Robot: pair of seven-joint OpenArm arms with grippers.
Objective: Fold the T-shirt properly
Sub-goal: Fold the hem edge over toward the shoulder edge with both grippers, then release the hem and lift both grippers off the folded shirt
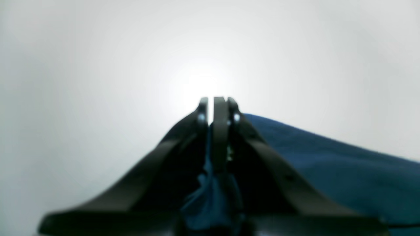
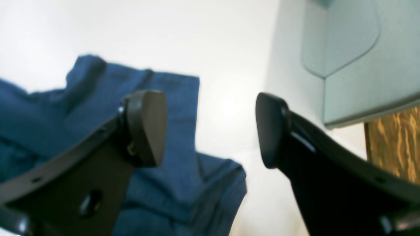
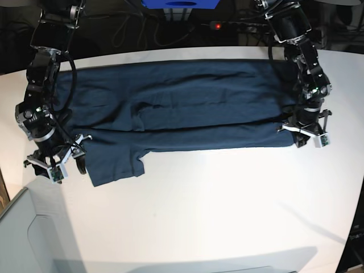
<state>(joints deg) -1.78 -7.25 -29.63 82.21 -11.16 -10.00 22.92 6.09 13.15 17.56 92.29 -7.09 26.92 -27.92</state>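
Note:
The dark navy T-shirt (image 3: 182, 102) lies spread lengthwise across the white table, with one sleeve (image 3: 116, 165) sticking out toward the front at the left. At the shirt's right end, my left gripper (image 3: 307, 135) holds the edge of the cloth above the table. In the left wrist view this left gripper (image 1: 216, 102) is shut, with blue fabric (image 1: 210, 193) bunched between its jaws and the T-shirt (image 1: 328, 164) running off to the right. My right gripper (image 3: 67, 164) hangs open beside the sleeve; its fingers (image 2: 146, 127) stand wide apart over the T-shirt (image 2: 177, 95), holding nothing.
A pale grey bin (image 3: 23, 239) sits at the table's front left corner, seen close to the right gripper as a bin wall (image 2: 361, 65) with wood (image 2: 393, 144) below it. Cables and a blue object (image 3: 179, 3) lie behind the table's far edge.

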